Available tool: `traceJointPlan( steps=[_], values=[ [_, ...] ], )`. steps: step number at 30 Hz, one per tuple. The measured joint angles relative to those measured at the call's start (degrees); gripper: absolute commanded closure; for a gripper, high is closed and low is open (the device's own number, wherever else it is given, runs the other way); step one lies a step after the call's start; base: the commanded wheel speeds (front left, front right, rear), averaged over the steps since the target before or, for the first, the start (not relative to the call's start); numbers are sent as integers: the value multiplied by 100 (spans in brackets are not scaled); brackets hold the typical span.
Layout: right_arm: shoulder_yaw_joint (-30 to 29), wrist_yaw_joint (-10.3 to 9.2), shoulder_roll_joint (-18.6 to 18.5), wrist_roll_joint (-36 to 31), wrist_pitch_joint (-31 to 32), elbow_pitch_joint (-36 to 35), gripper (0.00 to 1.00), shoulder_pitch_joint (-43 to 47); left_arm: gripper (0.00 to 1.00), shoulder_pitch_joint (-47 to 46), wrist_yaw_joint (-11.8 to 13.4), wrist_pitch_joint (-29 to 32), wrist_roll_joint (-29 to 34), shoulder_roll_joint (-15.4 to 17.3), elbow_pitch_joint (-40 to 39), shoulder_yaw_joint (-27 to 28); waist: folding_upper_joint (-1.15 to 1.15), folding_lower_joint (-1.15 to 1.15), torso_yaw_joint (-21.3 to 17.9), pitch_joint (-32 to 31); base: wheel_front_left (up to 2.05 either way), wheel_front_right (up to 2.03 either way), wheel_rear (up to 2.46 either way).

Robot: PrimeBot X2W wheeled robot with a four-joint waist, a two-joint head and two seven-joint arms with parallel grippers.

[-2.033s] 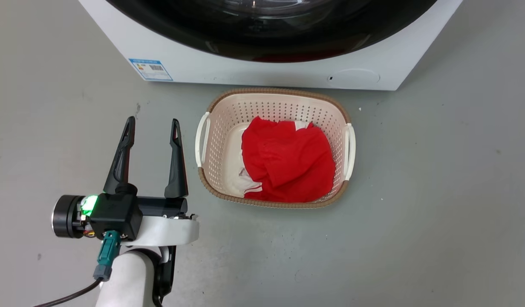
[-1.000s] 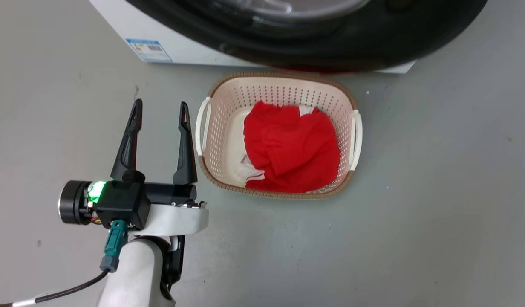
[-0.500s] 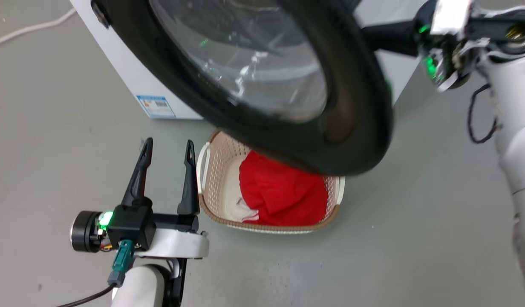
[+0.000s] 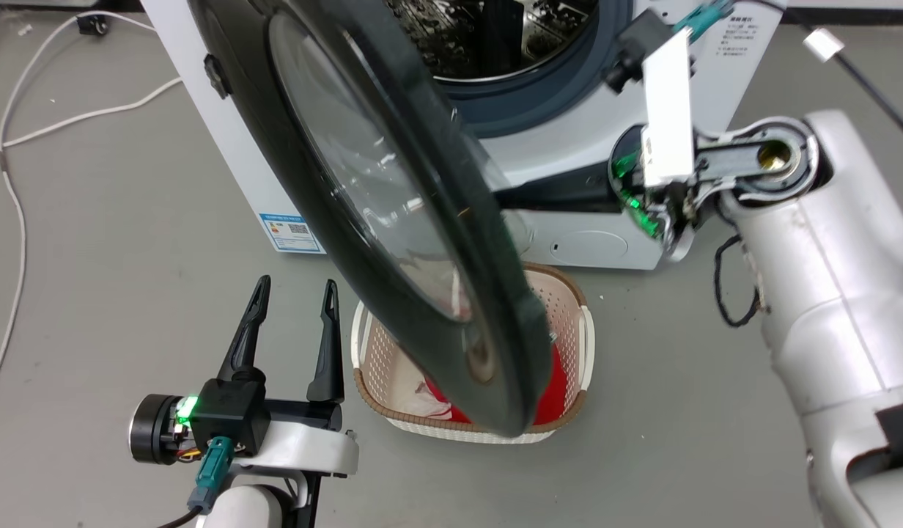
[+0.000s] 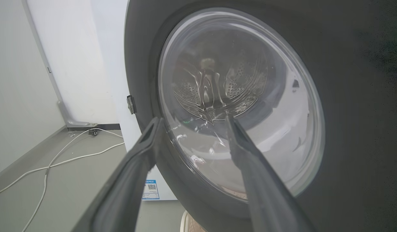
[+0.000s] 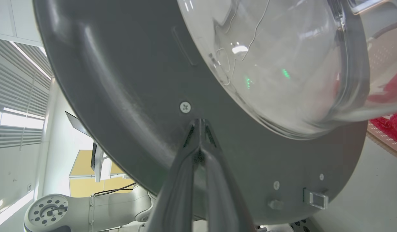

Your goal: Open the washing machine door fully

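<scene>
The washing machine [image 4: 224, 147] stands at the top of the head view, its steel drum [image 4: 488, 37] exposed. The washing machine door [image 4: 393, 220], a black disc with a clear glass bowl, is swung out from the front and hangs over the basket. My right arm [image 4: 789, 242] reaches in behind it. In the right wrist view my right gripper [image 6: 198, 121] is shut, its tips against the door's grey inner face [image 6: 137, 80] below a screw. My left gripper [image 4: 295, 293] is open and empty at the lower left, facing the door's outer side [image 5: 363, 112].
A cream perforated basket [image 4: 572, 315] with red cloth [image 4: 553, 392] sits on the grey floor under the door's lower edge. White cables [image 4: 12, 183] trail across the floor at the left. A blue label [image 4: 290, 231] marks the machine's lower front.
The head camera has tilted up. The door has swung well out from the machine, baring the drum. My right arm has come into view behind the door. The left gripper has stayed open.
</scene>
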Motion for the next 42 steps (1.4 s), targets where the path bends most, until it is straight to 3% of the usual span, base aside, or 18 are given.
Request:
traceJointPlan(
  steps=[11, 16, 24, 25, 26, 27, 37, 42],
  values=[
    [485, 0, 80, 492, -207, -1031, 100, 964, 0, 236, 1, 0, -49, -1, 22, 79, 0, 0, -52, -232, 0, 0, 0],
    [219, 0, 96, 454, -1357, -1619, 100, 1420, 0, 282, 19, 0, -58, -2, 12, 138, 0, 0, -116, -298, 0, 0, 0],
    [-831, 0, -62, -148, -3715, -2682, 100, 2640, 0, 304, 54, 0, -57, -2, -60, 242, 0, 0, -268, -316, 0, 0, 0],
    [-966, 0, -79, -179, -3944, -2822, 72, 2853, 0, 304, 55, 0, -54, -1, -70, 267, 0, 0, -297, -318, 0, 0, 0],
    [-1083, 0, -94, -214, -4158, -2964, 51, 3060, 0, 304, 56, 0, -49, -2, -78, 283, 0, 0, -323, -324, 0, 0, 0],
    [-1189, 0, -118, -272, -4345, -3106, 0, 3270, 0, 305, 56, 0, -47, -3, -79, 304, 0, 0, -348, -333, 0, 0, 0],
    [-1958, 0, -30, -1032, -6235, -4069, 0, 5109, 0, 414, 15, 0, 10, -1, -112, 517, 0, 0, -468, -463, 0, 0, 0],
    [-2194, 0, 23, -2083, -7230, -4317, 0, 5628, 0, 442, 0, 0, 30, -2, -112, 581, 0, 0, -483, -497, 0, 0, 0]
  ],
)
